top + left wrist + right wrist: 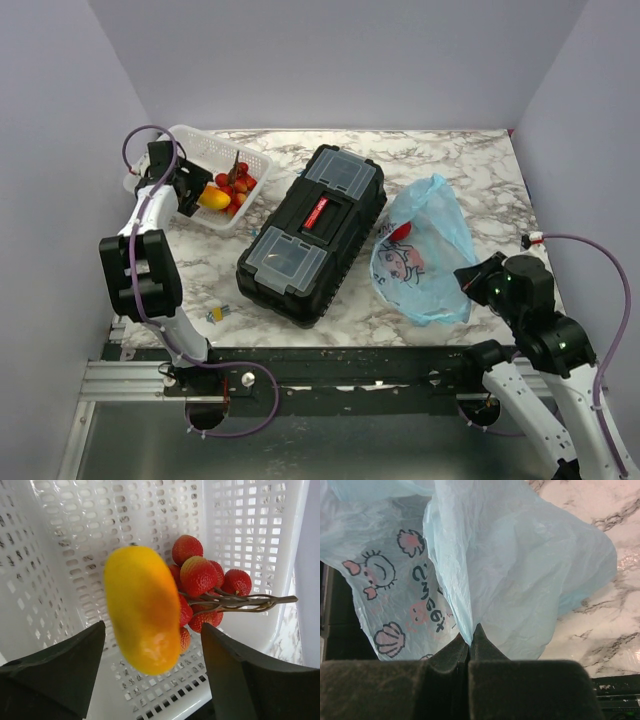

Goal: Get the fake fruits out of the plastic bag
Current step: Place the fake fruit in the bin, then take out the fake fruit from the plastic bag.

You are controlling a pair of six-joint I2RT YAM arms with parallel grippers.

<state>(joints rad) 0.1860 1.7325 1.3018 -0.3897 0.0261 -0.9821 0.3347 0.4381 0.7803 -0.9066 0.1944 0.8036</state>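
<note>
Your left end effector [152, 630] stood released, fingers spread; between them, touching neither, was the blurred orange-yellow mango-like plastic fruit [142, 610]; beyond it the bunch of bumpy red lychees on a brown stem [200, 577] lay in the white mesh basket [250, 520]; your right end effector [470, 640] was clenched on a fold of the light-blue translucent plastic bag [520, 570]; the red round fruit [401, 232] showed inside that bag; I judge two fruits out, one left.

Mango [214, 198] (lychees [238, 184] alongside) in basket [213, 145]
</note>
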